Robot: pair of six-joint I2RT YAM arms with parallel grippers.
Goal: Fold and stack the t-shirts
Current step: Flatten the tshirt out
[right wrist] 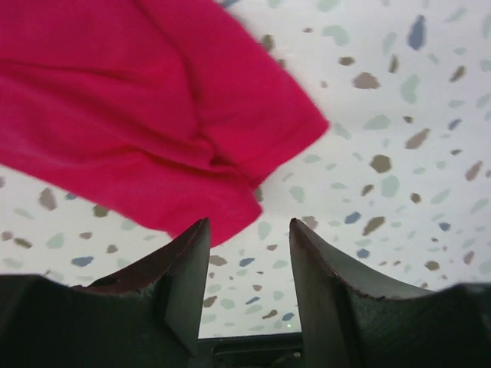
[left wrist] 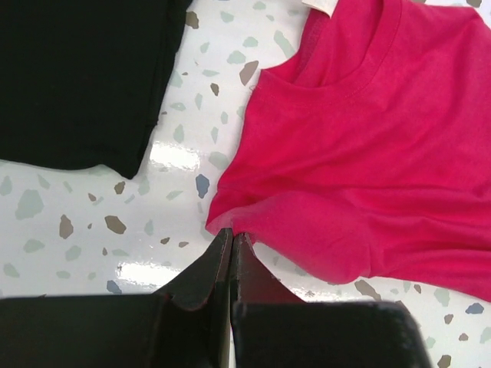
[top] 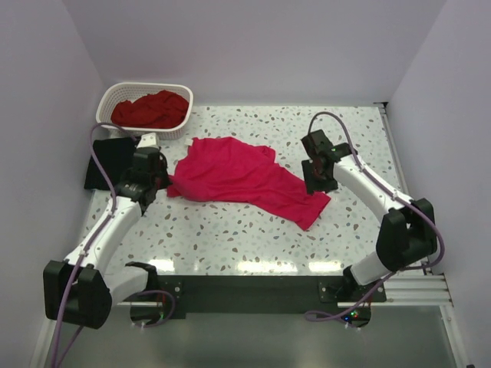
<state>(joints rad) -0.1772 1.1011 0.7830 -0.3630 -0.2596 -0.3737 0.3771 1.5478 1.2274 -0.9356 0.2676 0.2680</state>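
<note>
Where the pale walls (top: 268,46) close in on three sides, a white speckled table (top: 230,241) fills the middle of the top view, with glare along its near edge.

In the upper left, a white lattice basket (top: 115,95) holds the darker red t-shirt (top: 151,110), so crumpled that its shape and heading cannot be read. Just below the basket, the black t-shirt (top: 106,159) is laid flat at the table's left edge. It is partly covered by the left arm and is cut off by the frame in the left wrist view.

The left gripper (left wrist: 231,239) is closed, and the near edge of the bright pinkish-red t-shirt (top: 238,176) is pinched at its tips, where the cloth is drawn into small creases. This shirt is spread, loosely rumpled, at the centre of the table. Its long axis runs from centre left down to lower right. The collar is seen at the left end, near the black shirt but apart from it by a strip of bare table.

At the right, the right gripper (right wrist: 249,224) is about half open just beside the shirt's lower right corner. Nothing lies between its fingers.
</note>
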